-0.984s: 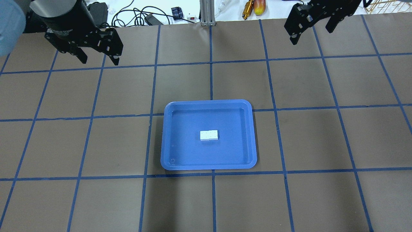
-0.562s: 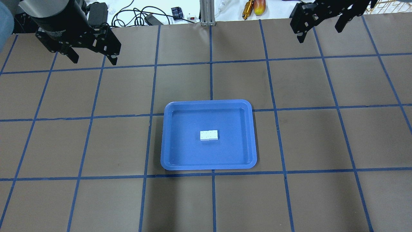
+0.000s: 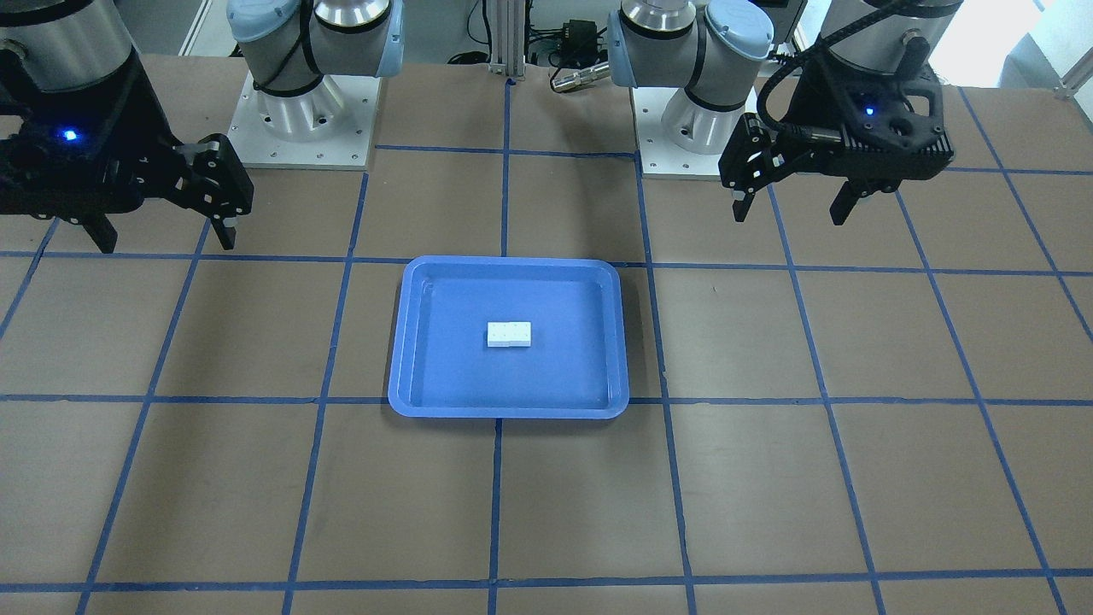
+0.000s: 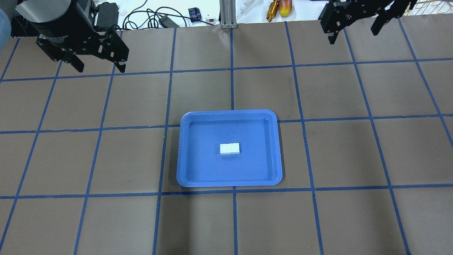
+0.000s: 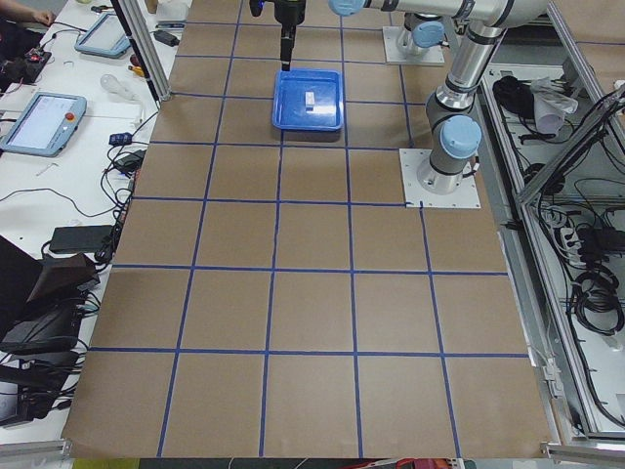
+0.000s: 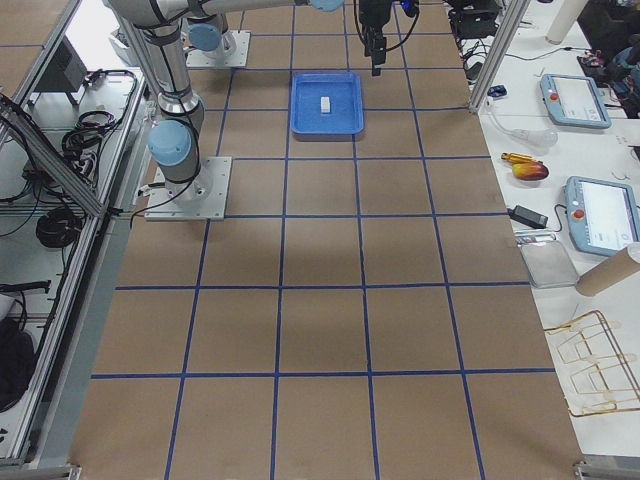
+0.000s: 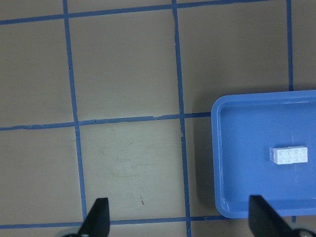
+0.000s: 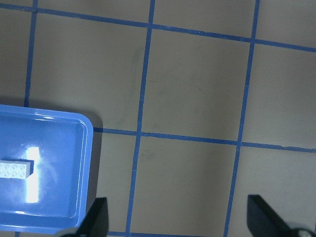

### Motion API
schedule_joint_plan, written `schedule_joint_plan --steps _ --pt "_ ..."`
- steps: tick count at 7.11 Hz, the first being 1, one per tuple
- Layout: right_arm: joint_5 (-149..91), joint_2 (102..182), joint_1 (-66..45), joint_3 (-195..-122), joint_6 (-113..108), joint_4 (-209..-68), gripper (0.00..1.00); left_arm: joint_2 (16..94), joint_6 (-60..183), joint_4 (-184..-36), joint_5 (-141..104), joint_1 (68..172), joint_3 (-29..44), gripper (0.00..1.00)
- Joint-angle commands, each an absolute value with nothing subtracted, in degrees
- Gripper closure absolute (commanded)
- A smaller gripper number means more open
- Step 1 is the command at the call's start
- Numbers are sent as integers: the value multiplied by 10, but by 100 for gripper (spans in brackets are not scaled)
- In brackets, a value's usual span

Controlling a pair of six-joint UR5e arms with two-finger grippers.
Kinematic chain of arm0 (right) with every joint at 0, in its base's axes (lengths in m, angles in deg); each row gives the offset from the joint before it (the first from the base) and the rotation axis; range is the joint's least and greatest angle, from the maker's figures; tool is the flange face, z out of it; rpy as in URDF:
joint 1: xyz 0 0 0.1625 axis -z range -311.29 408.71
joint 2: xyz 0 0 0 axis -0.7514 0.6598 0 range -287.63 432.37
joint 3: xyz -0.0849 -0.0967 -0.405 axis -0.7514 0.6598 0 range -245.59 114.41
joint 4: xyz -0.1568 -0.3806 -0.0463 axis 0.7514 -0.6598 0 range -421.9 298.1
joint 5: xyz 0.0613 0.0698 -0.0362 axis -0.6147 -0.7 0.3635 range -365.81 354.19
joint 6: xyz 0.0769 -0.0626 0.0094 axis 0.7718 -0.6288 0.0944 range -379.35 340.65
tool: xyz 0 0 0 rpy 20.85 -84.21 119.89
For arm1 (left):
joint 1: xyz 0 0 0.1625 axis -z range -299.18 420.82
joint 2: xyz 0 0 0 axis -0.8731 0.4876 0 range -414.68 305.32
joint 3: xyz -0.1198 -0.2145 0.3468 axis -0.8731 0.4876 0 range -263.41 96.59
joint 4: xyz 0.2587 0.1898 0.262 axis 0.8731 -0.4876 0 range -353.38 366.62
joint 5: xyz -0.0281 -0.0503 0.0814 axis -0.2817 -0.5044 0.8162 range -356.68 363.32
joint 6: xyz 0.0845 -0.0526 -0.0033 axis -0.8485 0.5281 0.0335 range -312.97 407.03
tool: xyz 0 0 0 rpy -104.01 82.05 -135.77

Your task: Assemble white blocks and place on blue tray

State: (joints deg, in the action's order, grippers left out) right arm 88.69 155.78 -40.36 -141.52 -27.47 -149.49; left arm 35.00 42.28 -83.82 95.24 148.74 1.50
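A brown table [image 4: 120,219] crossed by lines of blue tape [image 4: 231,71] fills the scene. The left tool [image 4: 100,68] hangs above it with its fingers spread wide and nothing between them. The right tool [image 4: 353,37] hangs the same way, released and empty. Below and between the two, well apart from both, the blue tray [image 4: 184,152] sits flat on the table. The white blocks [image 4: 230,148] lie near its middle as one studded piece.

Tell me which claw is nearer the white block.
Left. The left claw is up-left of the white block in the overhead view; the right claw is up-right, slightly farther off.
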Motion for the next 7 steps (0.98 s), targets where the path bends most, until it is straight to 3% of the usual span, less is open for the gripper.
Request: schedule_joint_plan --steps 1,7 --pt "887 1558 -403 -1415 -273 -1493 0 348 423 -837 953 1486 12 0" --pt "858 1553 -405 -1416 -198 -1489 0 347 423 -843 954 1487 17 0"
